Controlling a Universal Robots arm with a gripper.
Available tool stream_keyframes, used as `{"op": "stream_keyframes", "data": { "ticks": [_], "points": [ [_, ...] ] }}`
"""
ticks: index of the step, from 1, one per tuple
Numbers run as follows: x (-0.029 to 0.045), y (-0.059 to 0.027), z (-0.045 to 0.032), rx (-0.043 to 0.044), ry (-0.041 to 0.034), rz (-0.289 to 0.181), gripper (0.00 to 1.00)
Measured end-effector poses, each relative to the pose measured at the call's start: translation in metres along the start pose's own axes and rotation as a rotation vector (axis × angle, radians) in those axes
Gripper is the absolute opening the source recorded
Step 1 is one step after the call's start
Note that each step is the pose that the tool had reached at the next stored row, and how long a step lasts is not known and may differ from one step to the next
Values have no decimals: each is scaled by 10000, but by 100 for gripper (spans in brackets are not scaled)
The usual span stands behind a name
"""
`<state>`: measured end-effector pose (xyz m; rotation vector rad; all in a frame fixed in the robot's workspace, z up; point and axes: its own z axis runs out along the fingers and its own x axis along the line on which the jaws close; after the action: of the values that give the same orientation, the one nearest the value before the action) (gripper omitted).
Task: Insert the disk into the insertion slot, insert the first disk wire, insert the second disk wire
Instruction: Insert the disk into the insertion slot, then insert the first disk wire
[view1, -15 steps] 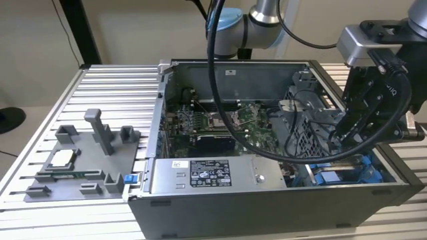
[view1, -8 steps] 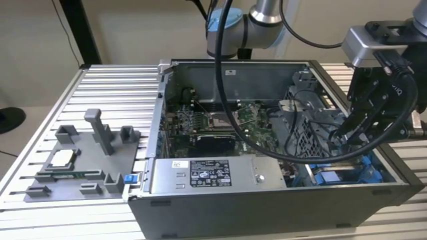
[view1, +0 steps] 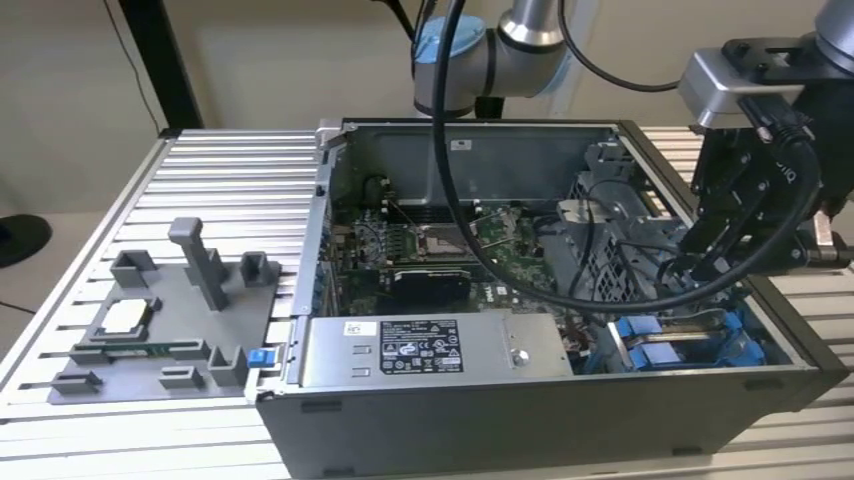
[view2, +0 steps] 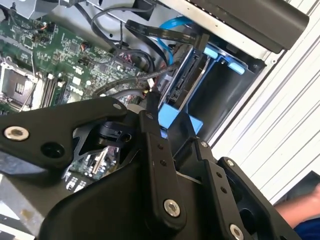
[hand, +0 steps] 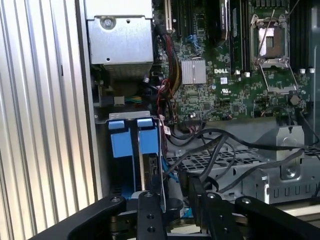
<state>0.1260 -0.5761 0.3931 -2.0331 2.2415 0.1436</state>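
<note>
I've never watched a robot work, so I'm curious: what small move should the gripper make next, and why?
Probably ease a little lower, slowly: the gripper hangs close over the blue-framed disk in its bay, with loose black cables beside it.

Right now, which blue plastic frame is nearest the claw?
The blue plastic frame nearer the green circuit board; the other sits by the case wall.

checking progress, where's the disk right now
The disk sits inside the computer case on the exterior view's right, beside the power-supply box, below the gripper.
</note>
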Motion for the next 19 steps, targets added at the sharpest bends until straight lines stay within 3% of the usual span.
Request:
{"op": "stream_keyframes", "data": {
  "ticks": [5, 10, 11, 19],
  "points": [
    [-46, -3, 41, -24, -1, -138, 100],
    [-55, -2, 64, -114, -8, -460, 100],
    [-57, -4, 64, -138, -6, -542, 0],
    [-61, -51, 67, -227, -40, -1060, 0]
  ]
}}
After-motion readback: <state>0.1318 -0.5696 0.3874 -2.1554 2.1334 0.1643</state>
